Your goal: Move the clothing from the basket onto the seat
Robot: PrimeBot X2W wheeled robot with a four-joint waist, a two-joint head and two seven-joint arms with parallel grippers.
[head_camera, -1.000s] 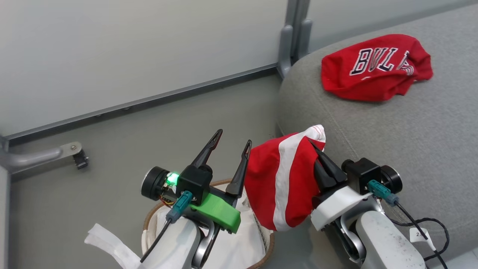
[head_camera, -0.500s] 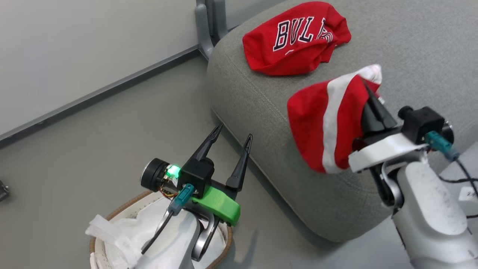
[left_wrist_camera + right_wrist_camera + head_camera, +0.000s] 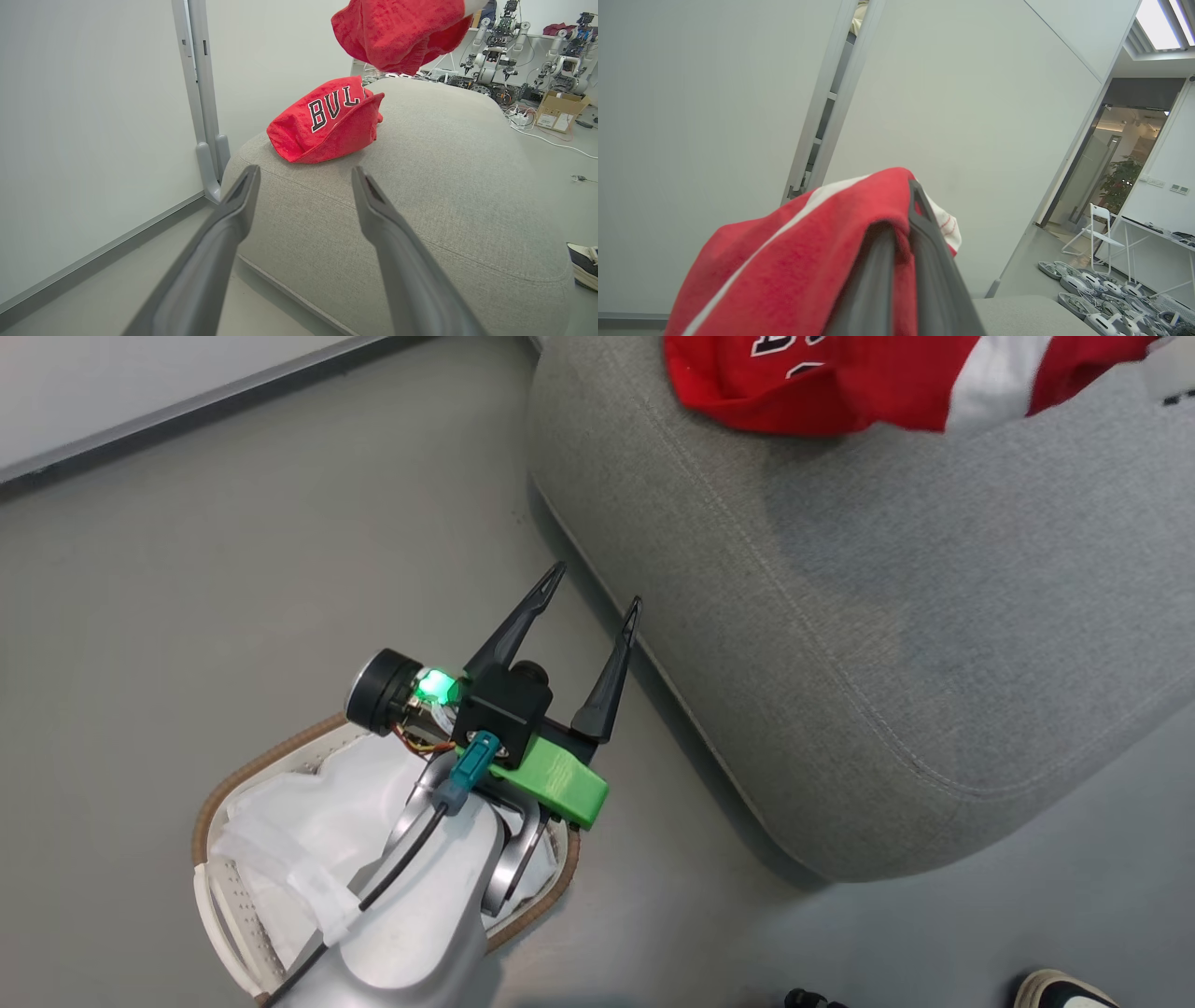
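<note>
A red piece of clothing (image 3: 738,383) with block lettering lies on the grey seat (image 3: 887,616) near its far corner. The lettered clothing (image 3: 327,121) also lies ahead of my left gripper (image 3: 304,175) on the seat (image 3: 444,196). A second red garment with a white stripe (image 3: 784,261) drapes over my right gripper (image 3: 906,210), which is shut on it. It hangs above the seat as the striped garment (image 3: 990,373) and as red cloth (image 3: 397,32). My left gripper (image 3: 596,588) stands open and empty above the floor between the seat and the basket (image 3: 233,775). The basket holds its white liner (image 3: 299,821).
A grey wall post (image 3: 205,116) stands by the seat's corner. A person's shoe (image 3: 1064,989) is on the floor at the seat's near side, also the shoe (image 3: 581,263). Robot arms on a bench (image 3: 514,46) and a cardboard box (image 3: 556,109) lie beyond the seat.
The head camera has swung right and down. My right gripper has carried the striped garment from beside the basket up over the seat. The left gripper stays open by the basket.
</note>
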